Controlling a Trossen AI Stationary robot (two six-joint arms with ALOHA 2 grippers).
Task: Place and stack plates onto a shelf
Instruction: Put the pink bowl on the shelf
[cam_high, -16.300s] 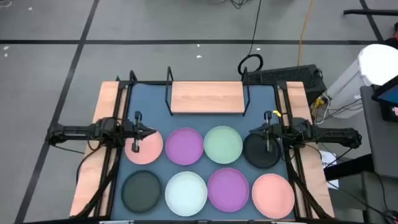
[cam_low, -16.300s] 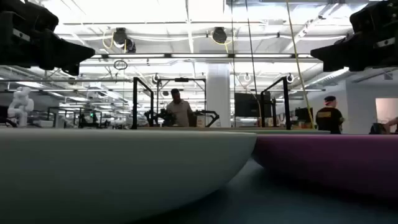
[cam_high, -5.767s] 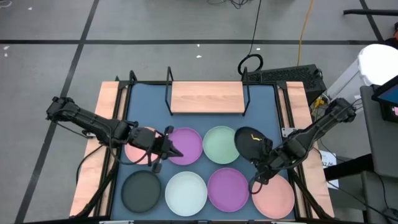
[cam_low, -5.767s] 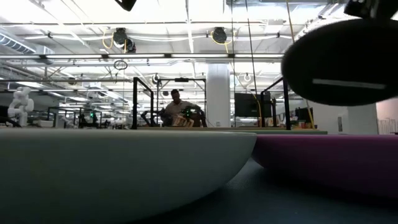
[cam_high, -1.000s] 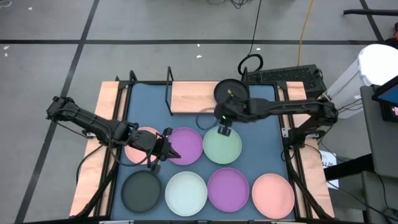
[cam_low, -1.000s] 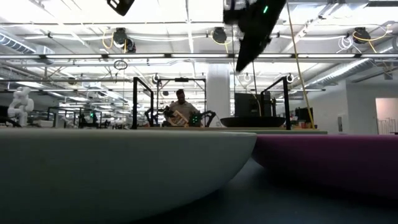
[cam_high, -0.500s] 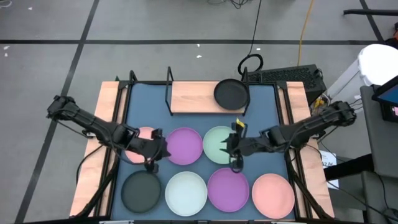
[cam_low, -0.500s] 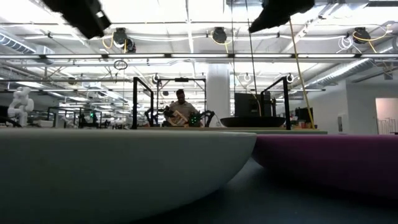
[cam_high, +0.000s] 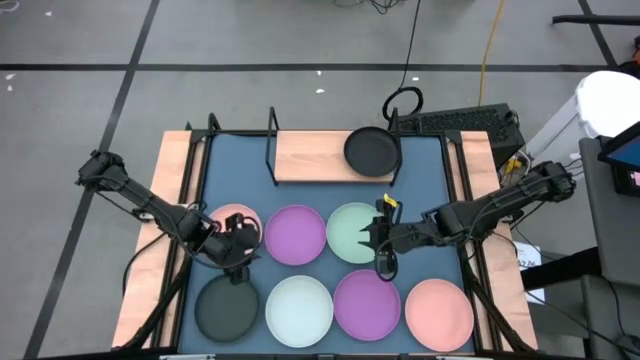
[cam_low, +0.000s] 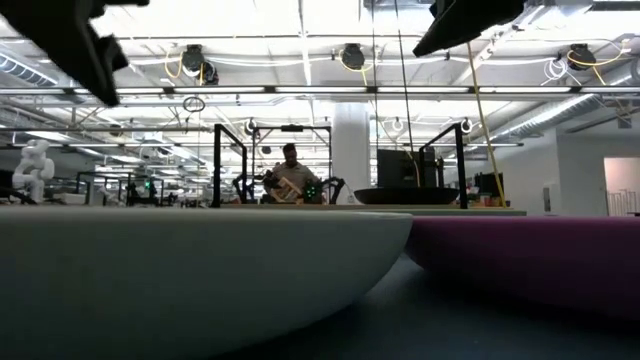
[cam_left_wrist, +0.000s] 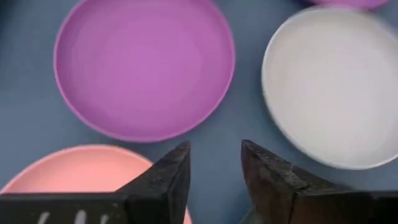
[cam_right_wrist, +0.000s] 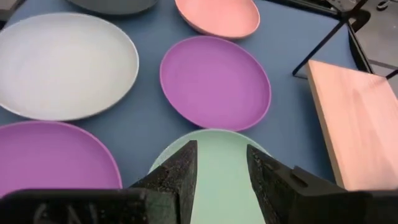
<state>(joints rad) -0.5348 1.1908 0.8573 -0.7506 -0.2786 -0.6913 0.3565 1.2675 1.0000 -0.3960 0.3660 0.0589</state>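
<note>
One black plate (cam_high: 372, 151) is set on the shelf (cam_high: 320, 157); seven are left on counter. Right hand (cam_high: 378, 238), unclenched and empty, is held over the green plate (cam_high: 352, 228); left hand (cam_left_wrist: 211, 171), unclenched, nothing grasped, beside pink plate (cam_high: 236, 219).

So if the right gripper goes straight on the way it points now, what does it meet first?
Most likely the pale green plate: the right gripper, fingers apart and empty, already hangs over its rim. Beyond it along that line lies a purple plate. How high the fingers are above the green plate is hard to judge.
</note>
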